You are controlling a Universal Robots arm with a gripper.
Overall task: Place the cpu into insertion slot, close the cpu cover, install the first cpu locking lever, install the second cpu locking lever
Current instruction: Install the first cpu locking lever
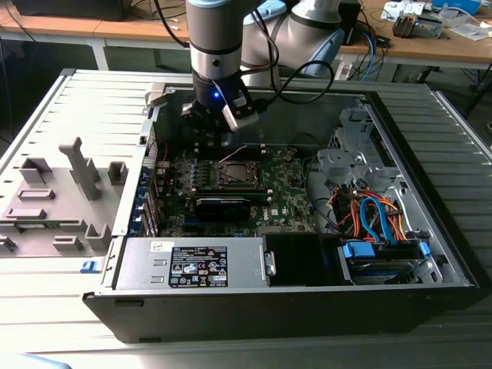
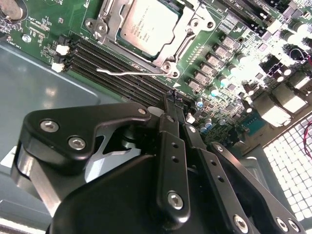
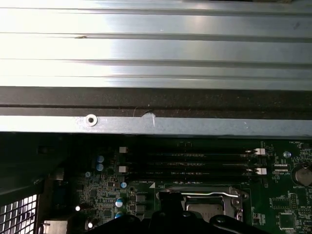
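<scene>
Gripper (image 2: 171,97) fingers are pressed together, narrow and empty, tips hanging just over the black memory slots (image 2: 117,66) beside the socket; in the exterior view the arm stands over the back of the open computer case (image 1: 430,231).

Green motherboard (image 2: 44,19) fills the floor of that case; on it, in the second wrist view, the cpu cover (image 2: 105,24) lies down flat over the insertion slot (image 2: 183,22), and the cpu (image 2: 146,27) sits seated inside, its silvery top showing through the cut-out; so seating and cover look done, as far as I can judge.

A thin wire locking lever (image 2: 129,73) stands raised from the socket corner nearest the fingers, slanting out over the memory slots, its bent end unlatched; the levers seem the step in hand; to do it well, the closed tips should meet the wire squarely near its free end, press down and sideways together, and stay clear of the memory slots.
</scene>
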